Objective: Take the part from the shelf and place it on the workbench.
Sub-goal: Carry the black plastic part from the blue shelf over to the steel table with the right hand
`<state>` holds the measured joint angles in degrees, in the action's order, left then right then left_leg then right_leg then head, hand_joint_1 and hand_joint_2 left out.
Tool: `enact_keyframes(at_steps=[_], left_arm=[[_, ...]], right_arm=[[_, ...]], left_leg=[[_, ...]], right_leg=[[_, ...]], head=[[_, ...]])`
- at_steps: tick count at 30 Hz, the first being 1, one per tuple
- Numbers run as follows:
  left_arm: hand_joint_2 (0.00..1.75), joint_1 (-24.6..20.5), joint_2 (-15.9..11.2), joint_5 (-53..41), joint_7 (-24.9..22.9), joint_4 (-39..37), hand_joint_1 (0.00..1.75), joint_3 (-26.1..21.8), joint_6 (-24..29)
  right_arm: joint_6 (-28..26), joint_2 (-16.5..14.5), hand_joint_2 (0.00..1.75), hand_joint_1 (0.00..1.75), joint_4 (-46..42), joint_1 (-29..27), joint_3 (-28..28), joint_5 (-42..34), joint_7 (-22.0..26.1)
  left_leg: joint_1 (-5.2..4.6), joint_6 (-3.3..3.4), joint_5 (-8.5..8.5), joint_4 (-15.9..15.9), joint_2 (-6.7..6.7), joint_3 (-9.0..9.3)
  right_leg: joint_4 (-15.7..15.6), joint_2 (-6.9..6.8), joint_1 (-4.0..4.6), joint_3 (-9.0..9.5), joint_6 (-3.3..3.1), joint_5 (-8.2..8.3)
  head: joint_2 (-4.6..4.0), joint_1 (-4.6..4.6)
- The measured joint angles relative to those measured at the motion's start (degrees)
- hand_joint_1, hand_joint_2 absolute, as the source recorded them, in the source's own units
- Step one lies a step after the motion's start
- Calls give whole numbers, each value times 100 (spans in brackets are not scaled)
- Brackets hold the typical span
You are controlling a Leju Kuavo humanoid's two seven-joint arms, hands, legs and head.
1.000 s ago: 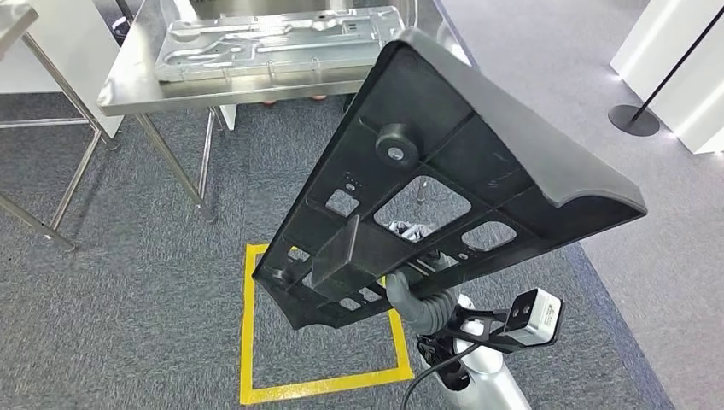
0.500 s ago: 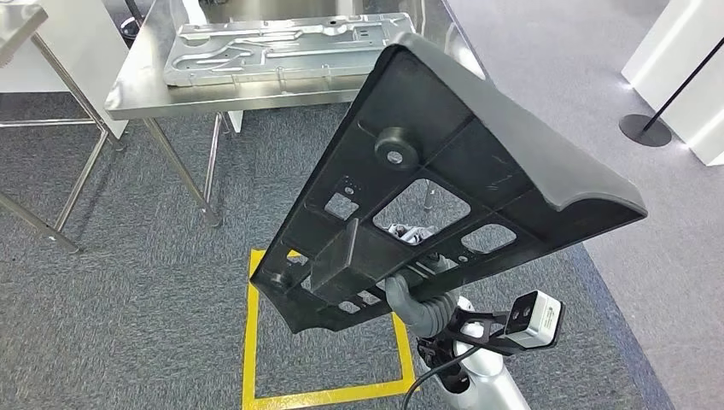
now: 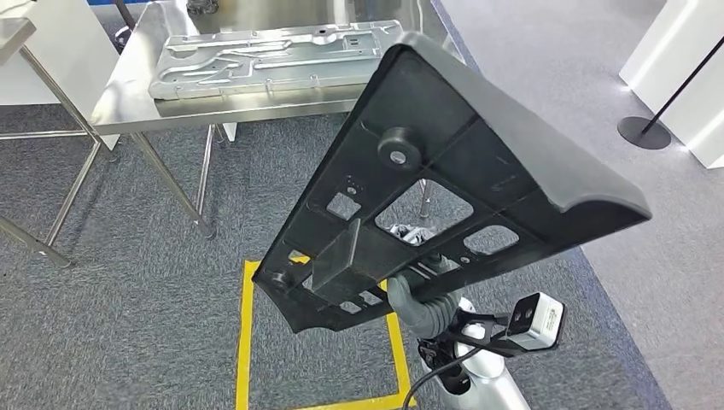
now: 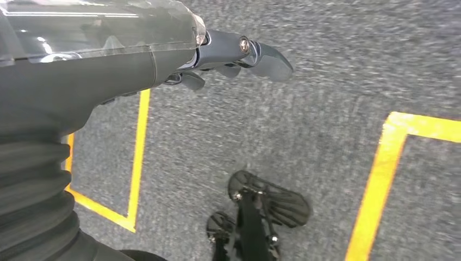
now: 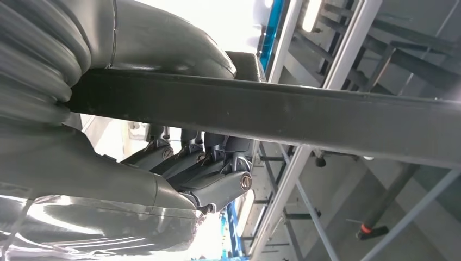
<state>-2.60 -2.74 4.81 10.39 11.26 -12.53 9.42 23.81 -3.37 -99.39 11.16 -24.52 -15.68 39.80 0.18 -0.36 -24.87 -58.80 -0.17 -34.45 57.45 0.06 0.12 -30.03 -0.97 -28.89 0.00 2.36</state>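
One black part held aloft before one steel bench.

We gripped the part (image 3: 444, 179) with our right hand (image 3: 418, 301) under its lower edge, fingers (image 5: 217, 187) curled round it, the panel tilted above the carpet. Our left hand (image 4: 228, 51) hung over the floor holding nothing, fingers loosely apart. One bench (image 3: 119, 107) stood ahead, carrying one metal plate (image 3: 265, 55); two yellow outlines (image 3: 248, 342) marked the floor.

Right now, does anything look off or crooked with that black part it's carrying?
Nothing looks damaged or spilled. The black part is steeply tilted in the right hand, not flat. A grey metal panel already lies on the workbench.
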Motion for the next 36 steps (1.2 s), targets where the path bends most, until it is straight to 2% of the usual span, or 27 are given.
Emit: enact_keyframes(at_steps=[3, 5, 6, 8, 9, 10, 11, 13, 14, 15, 17, 19, 20, 21, 22, 24, 25, 26, 27, 28, 29, 30, 31, 34, 36], left_arm=[[175, -12, -1, -1, 2, 0, 0, -22, 0], [175, -2, 5, -5, 5, 0, 0, -27, -3], [175, -1, 8, -9, 7, 0, 0, -28, -5], [175, -8, 8, -15, 8, 0, 0, -30, -8], [175, -7, 8, -17, 8, 0, 0, -30, -7], [175, -2, 8, -17, 8, 0, 0, -30, -7], [175, 3, 10, -18, 8, 0, 0, -30, -7], [175, 8, 18, -19, 8, 0, 0, -31, -7], [175, 6, 21, -20, 8, 0, 0, -32, -7], [175, 2, 24, -22, 8, 0, 0, -32, -7], [175, -6, 25, -28, 5, 0, 0, -32, -6], [175, -15, 27, -40, 2, 0, 0, -32, -6], [175, -21, 30, -46, 2, 0, 0, -32, -6], [175, -26, 32, -51, 3, 0, 0, -32, -7], [175, -27, 33, -54, 4, 0, 0, -32, -6], [175, -18, 29, -55, 3, 0, 0, -34, -4], [175, -6, 28, -55, 3, 0, 0, -36, -3], [175, 6, 28, -56, 2, 0, 0, -36, -2], [175, 13, 28, -57, 2, 0, 0, -37, -2], [175, 13, 28, -58, 3, 0, 0, -38, -2], [175, 6, 27, -60, 3, 0, 0, -39, -2], [175, -5, 27, -60, 5, 0, 0, -40, -2], [175, -14, 27, -62, 9, 0, 0, -41, -3], [175, -10, 28, -75, 19, 0, 0, -41, -11], [175, -5, 31, -83, 22, 0, 0, -41, -17]], right_arm=[[-1, -2, 175, 136, -5, 15, 0, -3, -2], [-4, -4, 175, 136, -15, 35, 0, -9, 1], [-6, -4, 175, 136, -19, 41, 0, -12, 2], [-10, 1, 175, 136, -17, 35, 0, -17, 5], [-13, 4, 175, 136, -15, 23, 0, -18, 4], [-15, 8, 175, 136, -14, 14, 0, -19, 4], [-16, 10, 175, 136, -13, 9, 0, -21, 3], [-16, 11, 175, 136, -13, 10, 0, -23, 3], [-16, 11, 175, 136, -11, 11, 0, -25, 3], [-17, 11, 175, 136, -8, 12, 0, -26, 4], [-24, 12, 175, 136, -2, 13, 1, -31, 3], [-32, 13, 175, 136, -2, 13, 3, -39, 2], [-36, 13, 175, 136, -2, 15, 4, -44, 1], [-40, 12, 175, 136, -2, 16, 4, -48, 1], [-45, 12, 175, 136, 2, 16, 4, -50, 1], [-78, 13, 175, 136, 19, 4, 4, -36, 1], [-98, 13, 175, 136, 31, -6, 4, -14, 0], [-118, 13, 175, 136, 41, -14, 4, 10, -1], [-132, 13, 175, 136, 48, -21, 4, 31, -1], [-137, 14, 175, 136, 54, -23, 4, 45, -2], [-142, 14, 175, 136, 60, -23, 4, 55, -1], [-149, 14, 175, 136, 66, -21, 4, 64, -1], [-154, 14, 175, 136, 71, -20, 4, 72, -1], [-161, 12, 175, 136, 77, -15, 4, 46, -2], [-167, 10, 175, 136, 74, -13, 5, 18, -1]], left_leg=[[-5, 90, -43, 104, -1, 49], [33, 152, -52, 175, -1, 129], [47, 182, -62, 202, 1, 170], [45, 218, -106, 212, 0, 217], [45, 221, -133, 212, -5, 242], [45, 214, -164, 211, -11, 278], [46, 202, -199, 211, -18, 325], [47, 166, -284, 211, -30, 432], [38, 136, -330, 202, -34, 468], [32, 105, -366, 198, -34, 486], [24, 37, -414, 205, -27, 496], [40, -31, -462, 192, -16, 528], [49, -63, -521, 84, -12, 500], [54, -93, -628, -151, -11, 398], [58, -116, -760, -497, -10, 216], [61, -152, -982, -1257, -10, -260], [62, -161, -962, -1457, -8, -432], [64, -163, -820, -1443, -3, -506], [66, -156, -577, -1219, 17, -475], [63, -140, -285, -850, 82, -367], [46, -117, -71, -491, 155, -235], [28, -74, 37, -205, 216, -124], [9, -32, 60, -41, 255, -61], [8, 89, -22, 54, 191, -22], [33, 157, -39, 95, 162, 28]], right_leg=[[-20, -8, -2, 17, 95, -49], [191, -6, 0, -52, 159, -180], [479, -4, -10, -196, 186, -309], [1292, -3, -38, -680, 233, -596], [1597, -3, -56, -899, 253, -642], [1704, -4, -72, -1026, 269, -568], [1578, -6, -86, -1037, 278, -377], [812, -9, -103, -780, 262, 161], [438, -10, -94, -632, 239, 331], [190, -9, -85, -535, 207, 417], [68, 2, -53, -484, 132, 381], [31, 13, -59, -438, 54, 356], [0, 10, -68, -395, 16, 343], [-30, 2, -79, -346, -18, 328], [-41, -6, -79, -309, -41, 303], [-42, -16, -74, -252, -65, 247], [-41, -23, -72, -217, -68, 215], [-41, -33, -71, -170, -66, 177], [-40, -51, -70, -110, -60, 132], [-39, -74, -67, -45, -46, 83], [-35, -91, -52, 11, -19, 31], [-29, -112, -35, 47, 13, -14], [-27, -135, -18, 67, 47, -47], [-28, -190, -3, 102, 140, -114], [251, -129, -17, -15, 198, -266]], head=[[0, 1], [0, 1], [0, 0], [0, 0], [0, 0], [0, 0], [0, 0], [0, 0], [0, 0], [0, 0], [0, 0], [0, 0], [0, 1], [0, 1], [0, 1], [0, 1], [0, 0], [0, 1], [0, 1], [0, 1], [0, 1], [0, 1], [0, 0], [0, 1], [0, 1]])
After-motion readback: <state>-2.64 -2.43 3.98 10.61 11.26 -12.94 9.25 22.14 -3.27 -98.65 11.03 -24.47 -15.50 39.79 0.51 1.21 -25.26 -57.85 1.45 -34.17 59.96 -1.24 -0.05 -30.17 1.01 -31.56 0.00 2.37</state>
